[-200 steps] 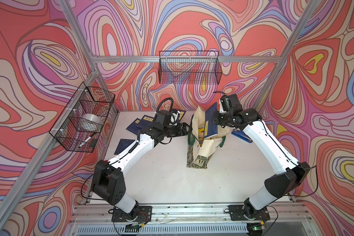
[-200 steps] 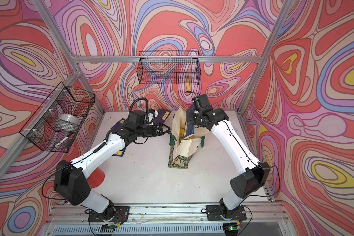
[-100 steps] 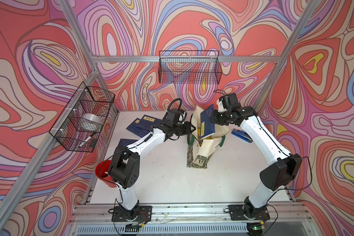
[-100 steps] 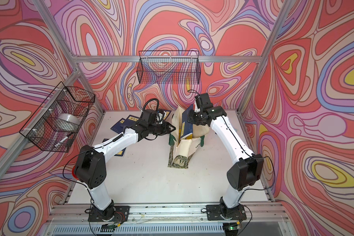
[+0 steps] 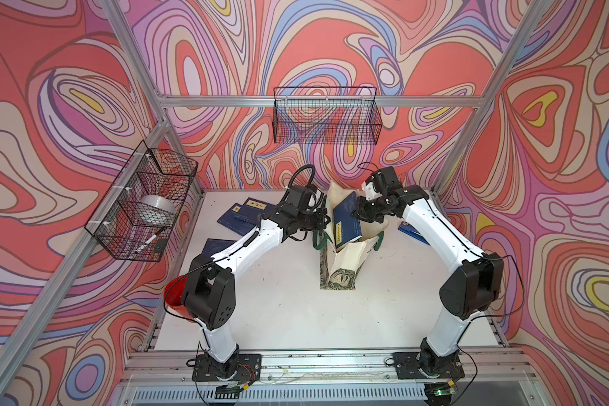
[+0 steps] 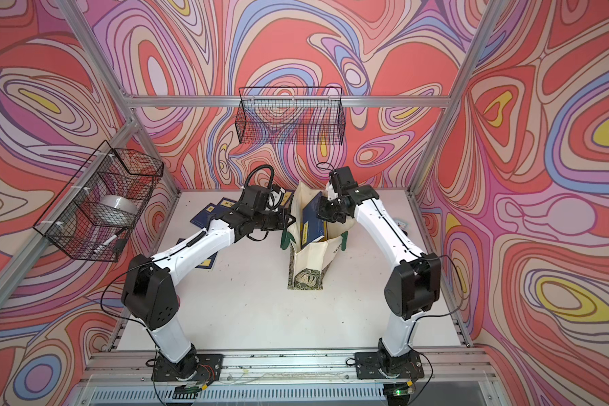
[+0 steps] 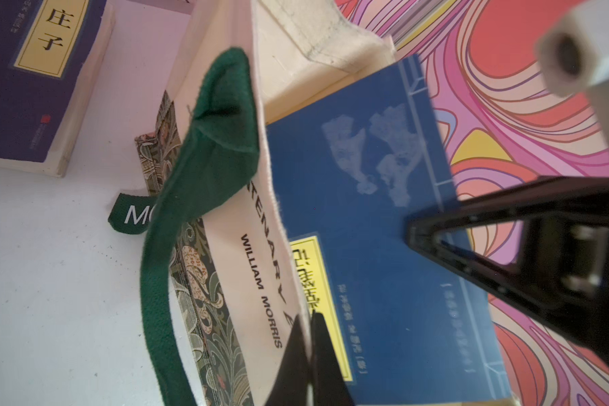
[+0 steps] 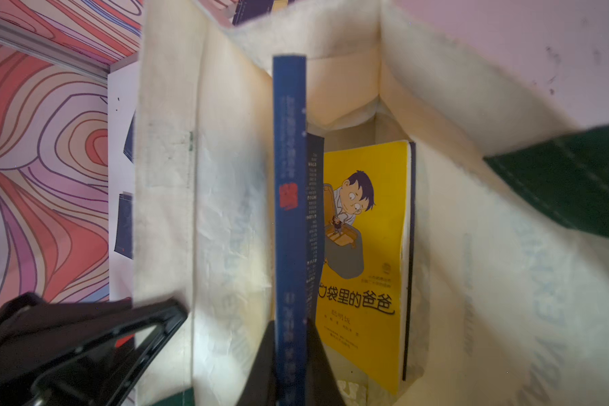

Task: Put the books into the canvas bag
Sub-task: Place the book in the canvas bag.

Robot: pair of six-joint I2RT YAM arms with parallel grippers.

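**Inspector:** Why the hold on the bag?
**Assessor:** Left jaws pinch the canvas bag's [image 5: 348,256] rim to spread its mouth, mid-table near the back edge. Right jaws clamp the navy book [image 5: 347,219] upright, its lower edge inside.
**Inspector:** Clearance?
**Assessor:** Narrow slot beside the yellow book [image 8: 366,246]. Other books [image 5: 241,216] lie towards the back-left corner.

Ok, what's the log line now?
left gripper: shut on canvas bag rim | right gripper: shut on navy book, partway in bag | yellow book: inside
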